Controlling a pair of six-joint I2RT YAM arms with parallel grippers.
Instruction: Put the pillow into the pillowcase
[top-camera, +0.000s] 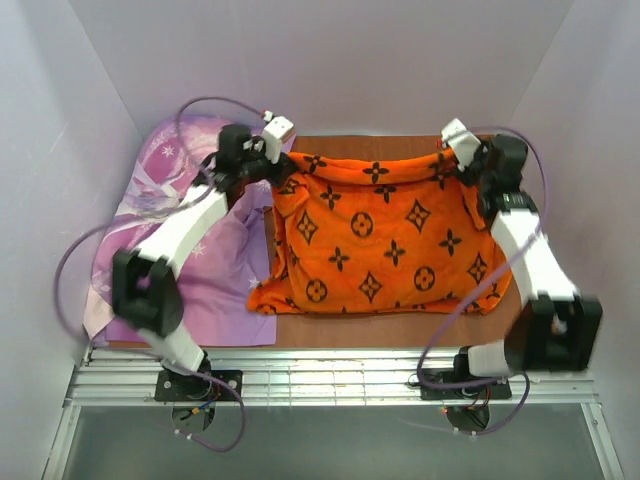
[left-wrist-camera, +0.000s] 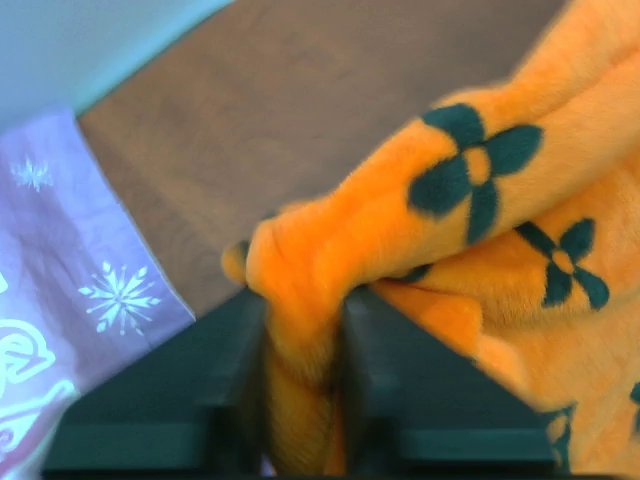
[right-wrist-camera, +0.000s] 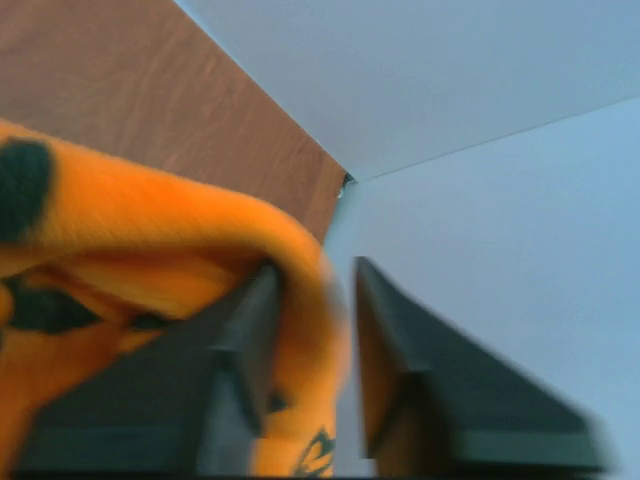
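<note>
Left pincer was clamped tight on the far left corner of the pillowcase, and right pincer had the far right corner nipped between its fingers. The case lay plump on the table; no pillow showed, so likely inside already. Settling step, I'd say: next, an even tug on both corners

Pale lilac-white walls box me in along the top, left and right of the overhead view. A brown wooden table fills the middle; ribbed metal rails cross the lower part, a grey surface beneath them. The light is soft and even
</note>
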